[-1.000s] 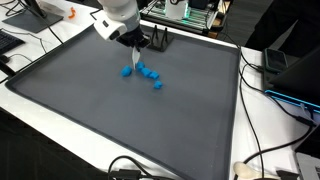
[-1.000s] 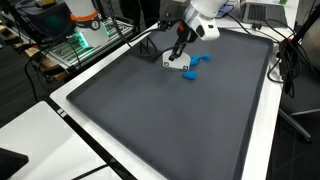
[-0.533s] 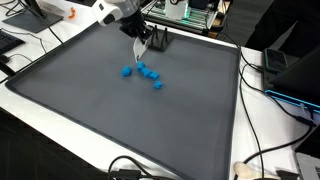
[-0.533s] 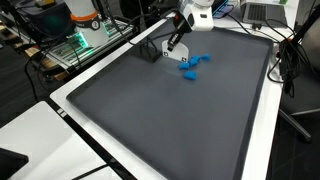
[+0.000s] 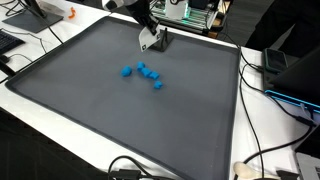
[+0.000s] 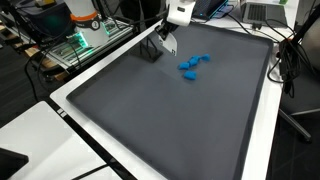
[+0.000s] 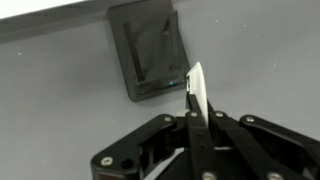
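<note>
**Status of the work.** The gripper (image 7: 192,118) has its fingers (image 7: 160,135) closed down to a narrow gap on a thin white piece (image 7: 196,90). In the wrist view the piece is seen edge-on, standing up between the fingertips. In both exterior views the white piece (image 5: 146,43) hangs clear of the tabletop (image 5: 120,120), so the lift is judged complete. The piece is not set down anywhere: it is held in the air just beside the black square stand (image 7: 150,50), toward the stand's near edge in the wrist view, and it touches neither the prongs nor the base of the stand. Placement of the held piece is therefore judged outstanding.

**Items not handled.** A cluster of small blue blocks (image 5: 143,74) lies on the dark mat that covers the tabletop, apart from the stand and from the gripper. The blocks lie close together. Their exact number cannot be told at this resolution. No block is held or touched.

**Stand and containers.**
- Black square stand (image 6: 150,50): it stands on the mat near the mat's far edge and has a flat base with upright prongs. No contents are visible in it; the wrist view shows its dark, slightly glossy base and two upright prongs.
- No container is visible on the mat.
</note>
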Robot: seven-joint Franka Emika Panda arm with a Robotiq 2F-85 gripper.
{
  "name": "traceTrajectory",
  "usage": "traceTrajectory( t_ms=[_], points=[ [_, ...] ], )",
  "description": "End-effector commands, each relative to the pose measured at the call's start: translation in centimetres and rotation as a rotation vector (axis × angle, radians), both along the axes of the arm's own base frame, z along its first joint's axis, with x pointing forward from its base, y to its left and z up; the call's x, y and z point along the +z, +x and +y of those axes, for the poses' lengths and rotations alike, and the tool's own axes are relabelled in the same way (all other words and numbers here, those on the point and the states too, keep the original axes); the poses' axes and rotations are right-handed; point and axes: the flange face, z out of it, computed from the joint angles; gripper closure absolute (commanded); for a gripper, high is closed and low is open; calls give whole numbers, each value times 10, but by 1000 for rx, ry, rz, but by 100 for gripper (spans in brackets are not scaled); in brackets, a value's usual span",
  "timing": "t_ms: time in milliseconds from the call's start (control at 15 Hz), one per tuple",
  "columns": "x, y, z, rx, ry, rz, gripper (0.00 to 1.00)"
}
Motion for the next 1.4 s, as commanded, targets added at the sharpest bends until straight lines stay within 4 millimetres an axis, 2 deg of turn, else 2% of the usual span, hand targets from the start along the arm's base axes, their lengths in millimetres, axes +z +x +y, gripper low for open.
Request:
traceTrajectory(
  t_ms=[0, 467, 1067, 1333],
  points=[
    [1, -27, -7, -191, -9, 51, 99],
    [-10, -52, -13, -506, 39, 135, 99],
    [-39, -79, -30, -755, 88, 160, 99],
    [-46, -89, -39, -849, 102, 128, 99]
  ],
)
